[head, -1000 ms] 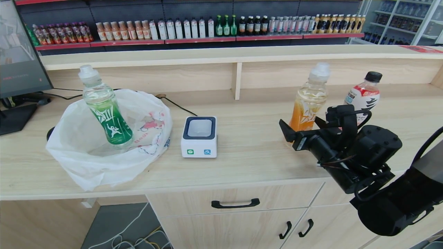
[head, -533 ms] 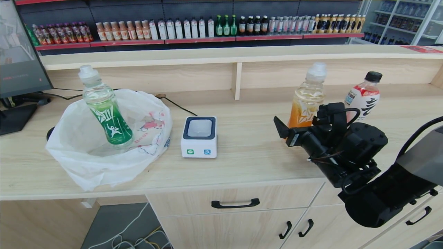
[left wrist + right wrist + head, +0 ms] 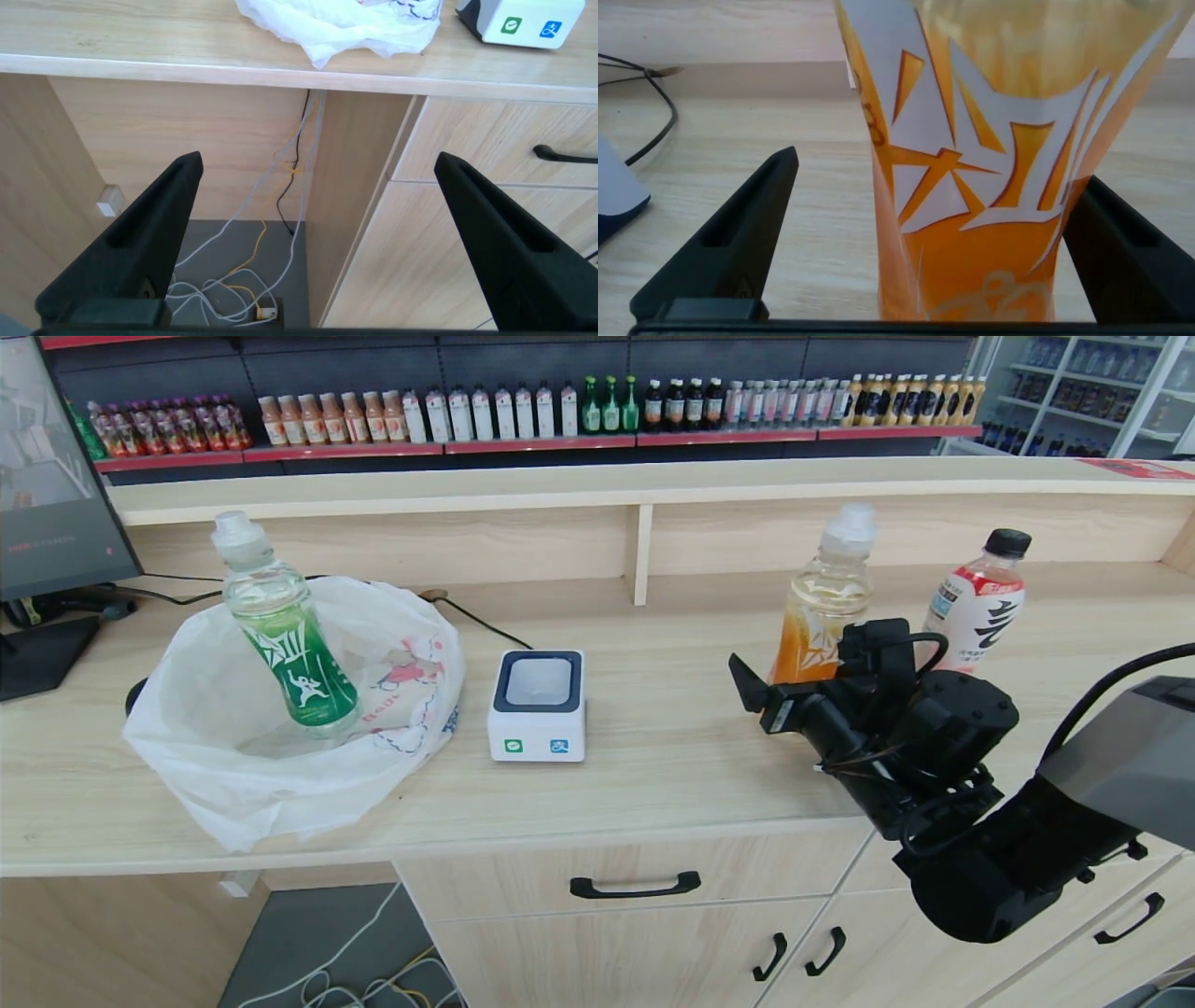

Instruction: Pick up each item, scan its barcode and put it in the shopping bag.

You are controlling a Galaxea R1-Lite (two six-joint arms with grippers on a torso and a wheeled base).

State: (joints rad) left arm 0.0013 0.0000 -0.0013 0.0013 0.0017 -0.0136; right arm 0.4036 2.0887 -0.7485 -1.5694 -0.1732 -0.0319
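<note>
An orange-labelled drink bottle (image 3: 822,607) with a clear cap stands at the right of the wooden counter (image 3: 672,756). My right gripper (image 3: 794,677) is open around its lower half, one finger on each side; in the right wrist view the bottle (image 3: 971,187) stands between the fingers (image 3: 719,252), nearer to one of them. A green-labelled bottle (image 3: 285,635) leans inside the white shopping bag (image 3: 233,756) on the left. The white barcode scanner (image 3: 539,705) sits mid-counter. My left gripper (image 3: 318,243) is open below the counter edge, facing the cabinet front.
A white-and-red bottle with a black cap (image 3: 980,602) stands just right of the orange one. A monitor (image 3: 47,476) is at the far left, with cables behind the bag. A raised shelf runs along the counter's back. Drawers (image 3: 635,885) sit below.
My right gripper has moved left and forward, so its fingers now sit around the orange bottle. The bottle has shifted slightly left. The bag, the scanner and the other bottles are unchanged.
</note>
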